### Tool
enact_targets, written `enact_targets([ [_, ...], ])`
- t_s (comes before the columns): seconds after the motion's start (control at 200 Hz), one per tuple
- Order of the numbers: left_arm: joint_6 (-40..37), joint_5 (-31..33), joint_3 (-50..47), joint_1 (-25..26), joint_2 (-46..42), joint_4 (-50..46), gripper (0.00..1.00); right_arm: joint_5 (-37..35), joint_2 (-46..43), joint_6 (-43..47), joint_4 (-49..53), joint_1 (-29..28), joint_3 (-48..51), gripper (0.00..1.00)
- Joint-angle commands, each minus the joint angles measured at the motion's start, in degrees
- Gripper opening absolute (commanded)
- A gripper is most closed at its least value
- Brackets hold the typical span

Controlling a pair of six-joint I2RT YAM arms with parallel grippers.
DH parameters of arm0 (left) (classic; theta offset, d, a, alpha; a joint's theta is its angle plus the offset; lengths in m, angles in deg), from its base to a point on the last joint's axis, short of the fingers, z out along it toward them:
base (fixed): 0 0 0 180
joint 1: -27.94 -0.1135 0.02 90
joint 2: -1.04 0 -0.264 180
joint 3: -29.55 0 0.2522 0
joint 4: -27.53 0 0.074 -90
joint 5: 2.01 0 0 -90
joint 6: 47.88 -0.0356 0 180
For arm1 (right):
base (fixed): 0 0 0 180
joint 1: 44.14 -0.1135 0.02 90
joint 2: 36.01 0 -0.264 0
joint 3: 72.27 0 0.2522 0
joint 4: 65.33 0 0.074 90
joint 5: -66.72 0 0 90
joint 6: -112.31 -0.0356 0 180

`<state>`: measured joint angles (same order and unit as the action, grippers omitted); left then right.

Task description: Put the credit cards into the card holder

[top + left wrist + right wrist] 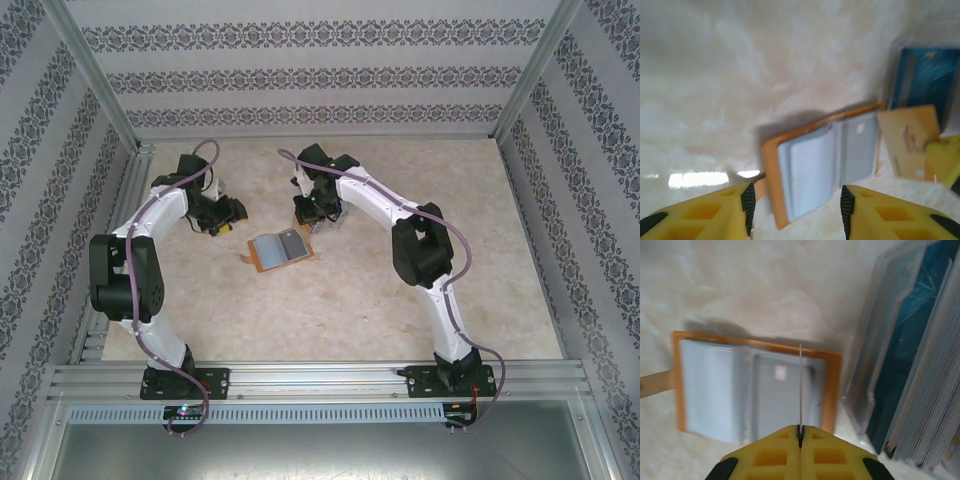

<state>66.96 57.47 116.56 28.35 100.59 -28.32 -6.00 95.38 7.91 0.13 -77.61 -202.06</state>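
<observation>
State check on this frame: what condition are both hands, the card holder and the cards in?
card holder: open, lying flat, grey sleeves up
left hand: open, empty
right hand: shut on one card
held card: pinched edge-on over the open holder
card stack: in a clear plastic box, beside the holder

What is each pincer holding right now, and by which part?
The right pincer pinches one credit card by one edge; the left pincer holds nothing.
</observation>
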Motion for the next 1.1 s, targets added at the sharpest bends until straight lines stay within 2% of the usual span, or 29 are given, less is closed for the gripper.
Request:
enact_targets([
  [0.0, 2.23, -1.85, -3.93, 0.90, -2.59, 2.05, 0.49, -4.88, 1.01, 0.51, -0.61, 1.18, -0.61, 0.06],
  [0.165, 3.76, -2.47, -7.67, 2.03, -1.98, 4.65, 0.45, -9.61, 0.02, 0.61, -1.79, 4.17, 2.17, 0.06],
  [0.415, 5.13, -2.92, -5.28, 5.46, 2.87, 6.69, 0.42, -10.49, -3.33, 0.87, -3.55, 7.95, 6.58, 0.06],
  [0.565, 4.89, -2.80, -3.72, 6.86, 5.39, 6.62, 0.39, -2.82, -7.98, -1.08, -9.08, 8.19, 10.95, 0.06],
  [0.789, 3.43, 0.10, -4.17, 6.89, 6.70, 5.65, 0.35, 12.56, -14.38, -8.57, -25.57, 7.38, 21.77, 0.07],
  [1.094, 1.90, 6.14, -4.06, 6.89, 7.64, 2.07, 0.30, 18.96, -13.60, -14.02, -40.33, 3.05, 31.25, 0.07],
])
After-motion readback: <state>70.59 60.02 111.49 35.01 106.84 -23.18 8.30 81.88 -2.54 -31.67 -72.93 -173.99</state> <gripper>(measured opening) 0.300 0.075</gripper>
